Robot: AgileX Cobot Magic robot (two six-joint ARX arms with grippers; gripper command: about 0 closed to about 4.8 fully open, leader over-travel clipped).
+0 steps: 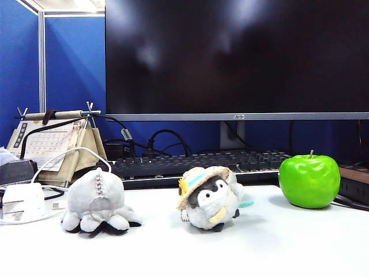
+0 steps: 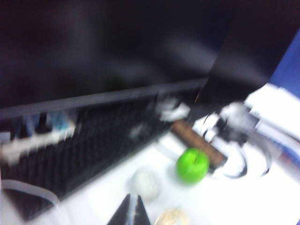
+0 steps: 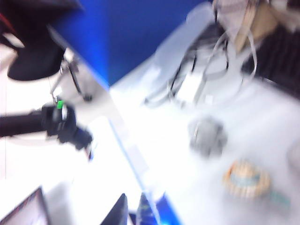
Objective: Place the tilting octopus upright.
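The light-grey octopus [image 1: 98,202] stands on its stubby legs at the left of the white table, head up, with its ball chain and key ring hanging down its front. Neither gripper shows in the exterior view. The blurred left wrist view has my left gripper [image 2: 133,206] shut and empty, well above the table, with a pale blob beyond its tips. In the equally blurred right wrist view, my right gripper [image 3: 132,206] has its fingers close together with nothing between them, far from the octopus [image 3: 206,136].
A penguin plush in a straw hat [image 1: 210,196] sits mid-table and a green apple [image 1: 309,180] stands at the right. Behind them are a black keyboard [image 1: 190,164] and a large monitor [image 1: 236,57]. A white charger with cables [image 1: 23,202] and a desk calendar [image 1: 52,144] crowd the left.
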